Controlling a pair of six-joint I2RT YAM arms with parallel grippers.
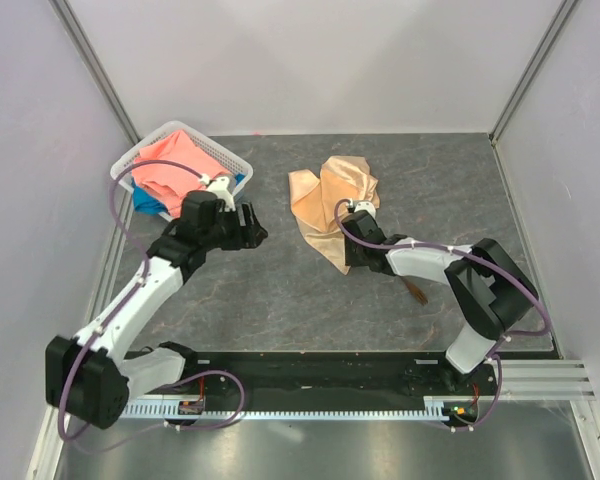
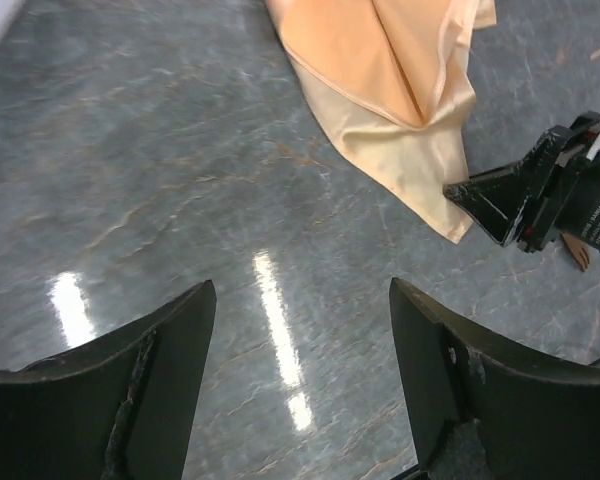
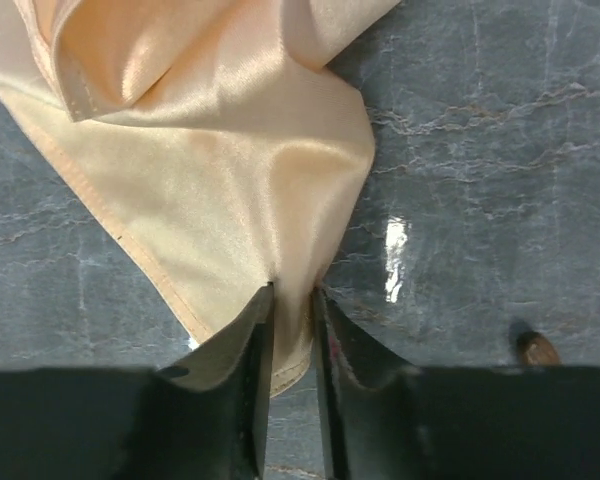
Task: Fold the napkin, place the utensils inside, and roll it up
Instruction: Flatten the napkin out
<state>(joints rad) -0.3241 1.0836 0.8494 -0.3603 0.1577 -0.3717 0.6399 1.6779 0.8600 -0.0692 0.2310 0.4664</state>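
Overhead view of a two-armed robot at a dark grey marbled table (image 1: 280, 300), early in a task of folding a napkin, laying a fork inside and rolling it up. As far as can be judged, none of the three steps is done: the napkin (image 1: 330, 195) is not spread flat, not folded, and nothing is wrapped in it. It lies near the middle of the table toward the far side, a shiny peach-gold satin cloth bunched into loose, soft folds, with one stitched corner pointing toward the robot. The right gripper (image 3: 292, 295) has its fingers nearly together, pinching that near corner, with a thin strip of cloth between them; this looks like the start of pulling the napkin flat. The left gripper (image 2: 302, 290) is spread wide and holds nothing, hanging over bare table to the left of the napkin and apart from it. The fork (image 1: 416, 291) shows only as a small dark brown sliver on the table beside the right arm, mostly hidden, well away from the cloth. In the far left corner stands a white basket (image 1: 140, 149) holding a coral-pink cloth (image 1: 175, 165) and a blue cloth (image 1: 148, 203).
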